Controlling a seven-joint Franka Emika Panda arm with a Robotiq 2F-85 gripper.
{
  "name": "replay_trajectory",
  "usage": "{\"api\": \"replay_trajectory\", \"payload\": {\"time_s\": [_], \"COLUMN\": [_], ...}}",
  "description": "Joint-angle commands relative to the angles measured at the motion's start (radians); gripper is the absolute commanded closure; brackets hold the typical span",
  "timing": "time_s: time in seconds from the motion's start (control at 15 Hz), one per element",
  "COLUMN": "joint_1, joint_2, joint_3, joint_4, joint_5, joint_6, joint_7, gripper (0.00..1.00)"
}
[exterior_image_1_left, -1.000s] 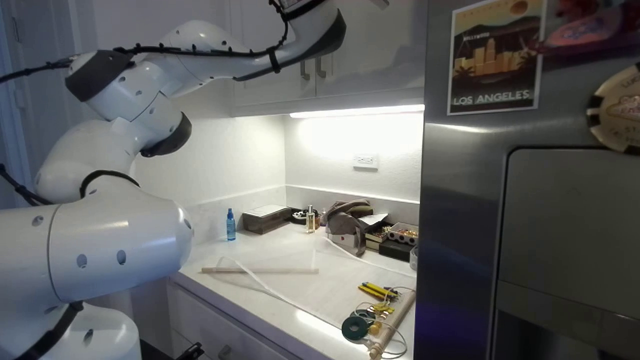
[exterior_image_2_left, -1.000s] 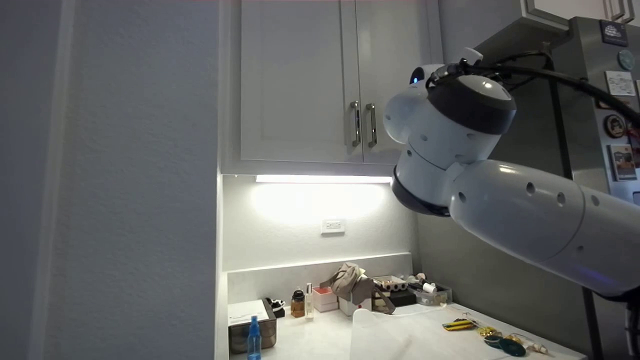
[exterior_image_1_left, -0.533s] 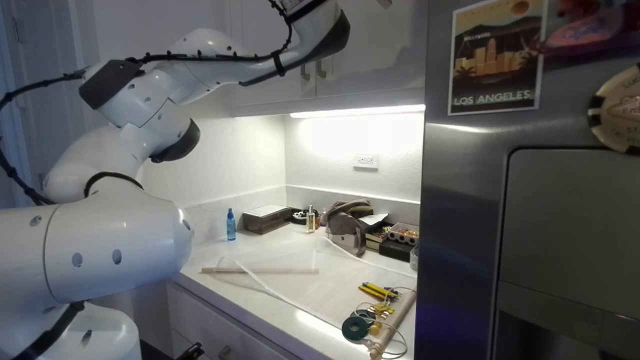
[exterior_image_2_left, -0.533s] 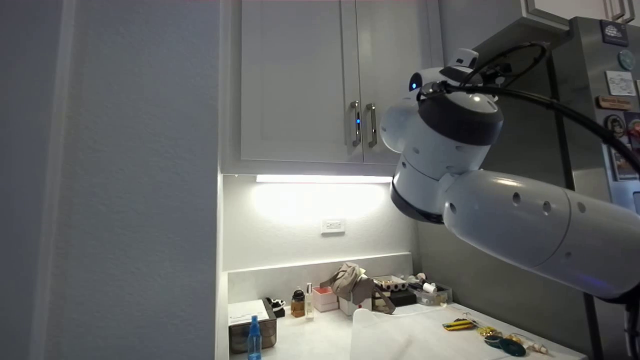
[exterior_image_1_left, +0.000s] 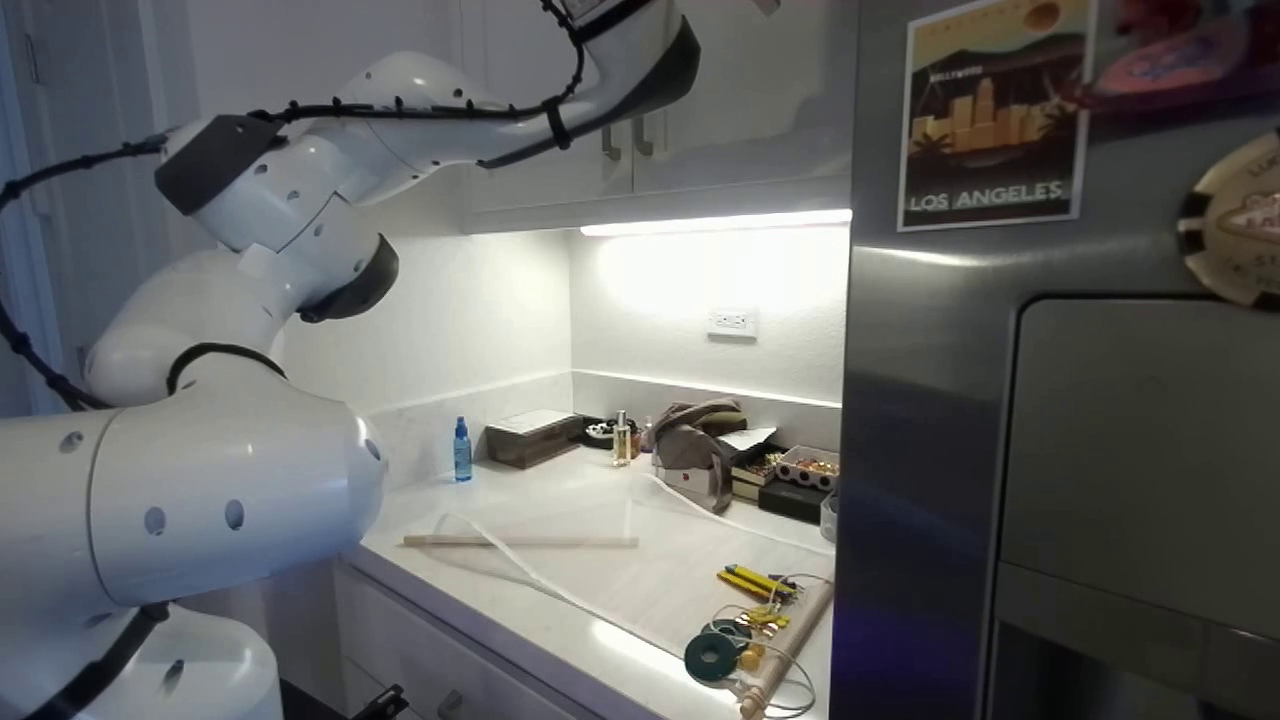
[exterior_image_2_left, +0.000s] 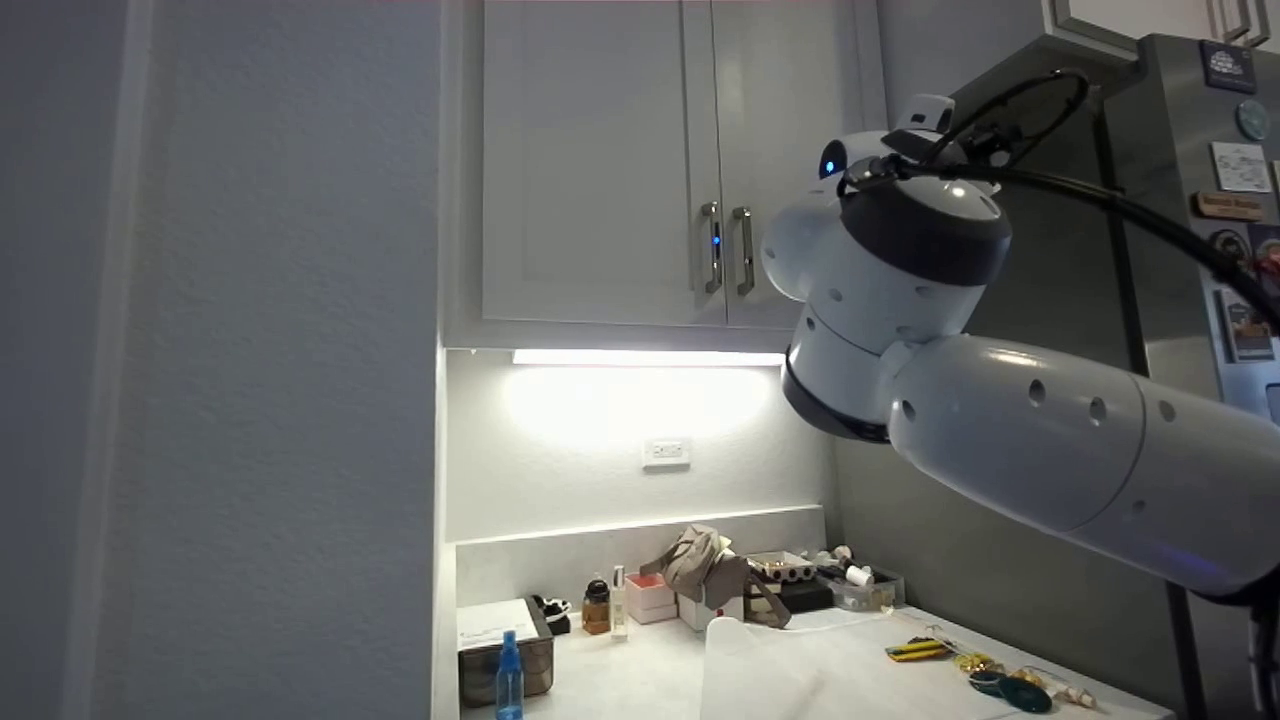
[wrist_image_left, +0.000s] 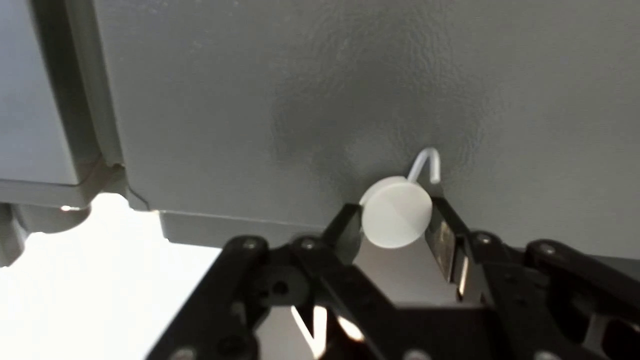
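Note:
In the wrist view my gripper (wrist_image_left: 395, 204) has its two dark fingertips against opposite sides of a white round disc (wrist_image_left: 397, 222). A thin, light-coloured bent hook (wrist_image_left: 434, 165) sticks out from behind the disc. A grey surface (wrist_image_left: 225, 115) lies beyond it; I cannot tell whether the disc touches it. In an exterior view the white arm (exterior_image_1_left: 440, 135) reaches up in front of the upper cabinet, and its gripper end is mostly beyond the top edge. In an exterior view the arm (exterior_image_2_left: 880, 290) is seen from behind and hides the fingers.
Upper cabinets (exterior_image_2_left: 600, 170) hang over a counter (exterior_image_1_left: 540, 490). A steel refrigerator (exterior_image_1_left: 930, 400) stands at the side. On the counter are a blue spray bottle (exterior_image_1_left: 462, 452), a dark box (exterior_image_1_left: 530, 440), a grey bag (exterior_image_1_left: 690, 445), a wooden rod (exterior_image_1_left: 790, 650) and green discs (exterior_image_1_left: 710, 656).
From a second to half a second ago the arm's elbow shifted slightly right and down in an exterior view. Since then it has moved only very slightly. The counter things have not moved.

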Motion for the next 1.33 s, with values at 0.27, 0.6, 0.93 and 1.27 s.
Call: {"api": "replay_trajectory", "payload": {"time_s": [0.27,0.6,0.93,1.27], "joint_1": [0.054,0.091,0.116,0.119], "joint_2": [0.164,0.212,0.241,0.294], "joint_3": [0.018,0.014,0.004,0.013], "joint_4": [0.053,0.069,0.088,0.107], "joint_5": [0.084,0.074,0.064,0.053], "joint_6": [-0.034,-0.064,-0.098,-0.103], "joint_7": [-0.085,-0.088,-0.099,-0.11], "gripper": [0.85,0.85,0.33,0.0]}}
